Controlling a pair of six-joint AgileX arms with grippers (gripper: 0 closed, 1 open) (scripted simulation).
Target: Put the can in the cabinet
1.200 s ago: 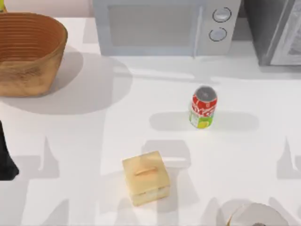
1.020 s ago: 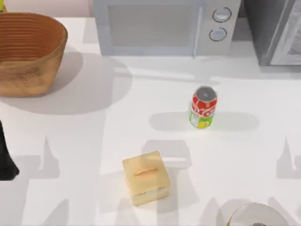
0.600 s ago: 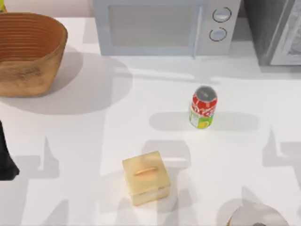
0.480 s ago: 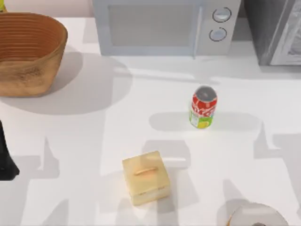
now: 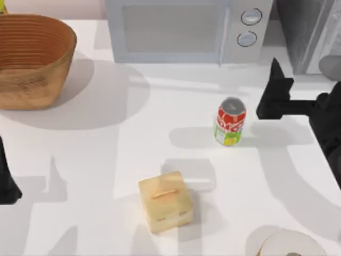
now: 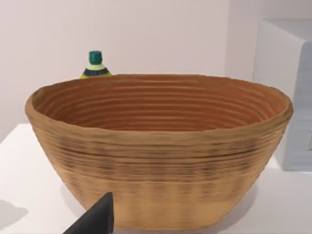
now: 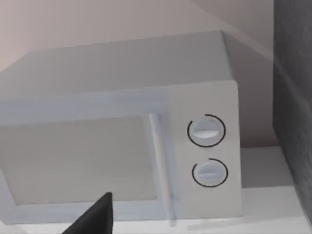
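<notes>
The can (image 5: pixel 230 121) stands upright on the white table, right of centre, red with a yellow-green lower band and a grey top. My right gripper (image 5: pixel 273 88) hovers just right of the can and a little farther back, apart from it, open and holding nothing. It faces the back of the table; one black fingertip (image 7: pixel 100 214) shows in the right wrist view before the microwave. The cabinet (image 5: pixel 309 32) stands at the back right corner, dark grey with a pale-framed door. My left gripper (image 5: pixel 4 184) is parked at the left edge, open; its fingertip (image 6: pixel 100 219) faces the basket.
A light grey microwave (image 5: pixel 181 29) with two dials stands at the back centre, left of the cabinet. A woven basket (image 5: pixel 32 58) sits at the back left, with a green-capped bottle (image 6: pixel 95 66) behind it. A tan box (image 5: pixel 165 201) lies front centre, and a white roll (image 5: pixel 290 245) front right.
My right arm has come in from the right edge and now hangs beside the can. The can, the box and the left arm have not moved.
</notes>
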